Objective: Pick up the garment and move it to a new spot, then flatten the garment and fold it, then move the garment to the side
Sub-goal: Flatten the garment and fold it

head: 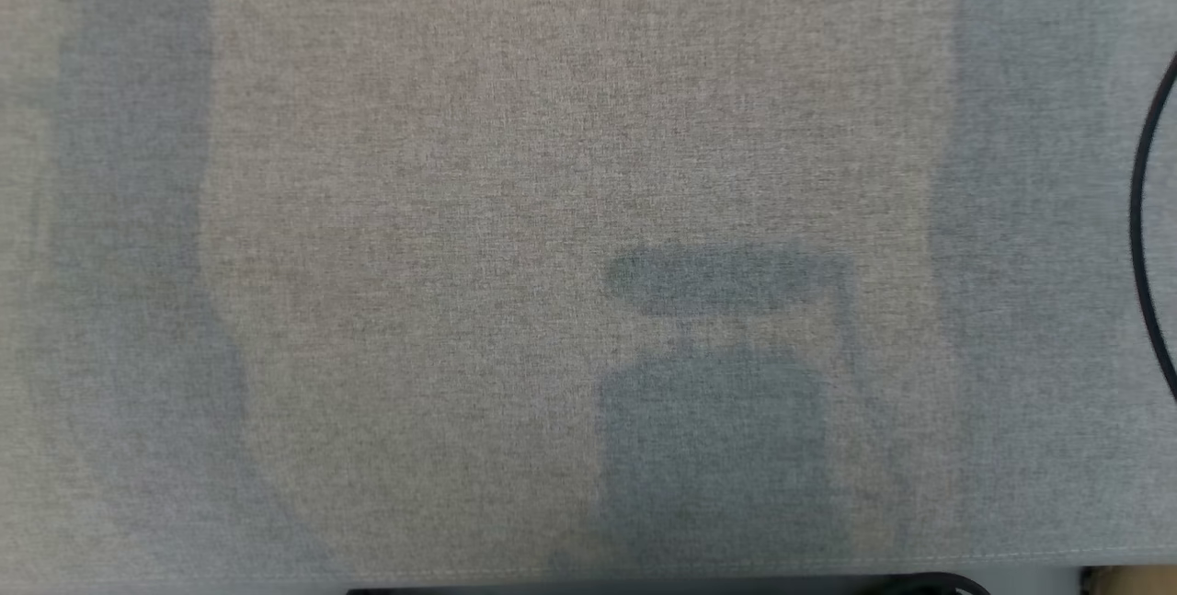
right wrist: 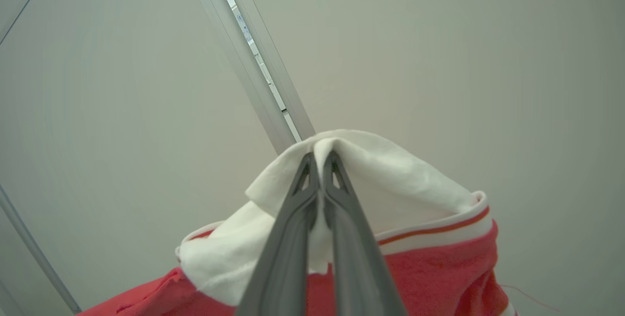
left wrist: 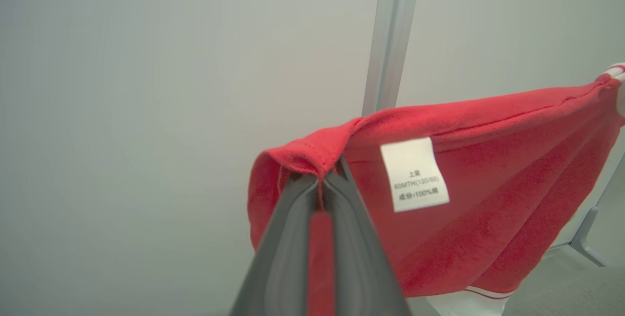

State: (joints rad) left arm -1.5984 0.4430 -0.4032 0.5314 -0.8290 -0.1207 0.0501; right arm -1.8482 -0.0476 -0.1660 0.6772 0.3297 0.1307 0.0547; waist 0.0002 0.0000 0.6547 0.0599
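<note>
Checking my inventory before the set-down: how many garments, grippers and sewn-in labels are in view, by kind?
Red garment with white trim: 1
Dark two-finger grippers, left gripper and right gripper, both clamping that garment: 2
White rectangular fabric label: 1
Total: 4

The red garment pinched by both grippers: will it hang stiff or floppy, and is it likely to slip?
Probably floppy: the red garment sags and creases where it hangs from the left gripper. Likely light: the right gripper holds its white trim by a thin pinch alone. Slipping seems unlikely; the knit looks matte, not slick.
</note>
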